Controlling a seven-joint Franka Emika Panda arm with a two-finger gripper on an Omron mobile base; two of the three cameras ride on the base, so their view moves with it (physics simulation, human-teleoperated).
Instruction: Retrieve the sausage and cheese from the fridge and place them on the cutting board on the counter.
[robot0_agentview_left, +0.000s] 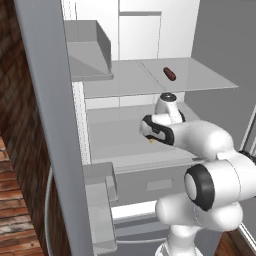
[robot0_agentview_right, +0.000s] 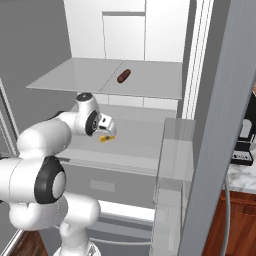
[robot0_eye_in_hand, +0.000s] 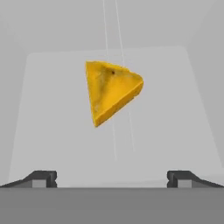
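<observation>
A: Cheese (robot0_eye_in_hand: 111, 91) sits on the middle fridge (robot0_agentview_left: 150, 80) shelf, right under the gripper (robot0_eye_in_hand: 112, 178). Jaws wide open, nothing held. Sausage (robot0_agentview_left: 169, 74) is one shelf up, well apart.

B: How will it grip?

A: Looks like a small rigid wedge, probably light. Faces taper, so pinching near the point would likely squeeze it out. I'd take the thick end across the two flat sides.

B: Slippery?

A: Can't tell the surface from the hand view. Base views barely show it, the hand covers most. I'd centre before closing.
</observation>
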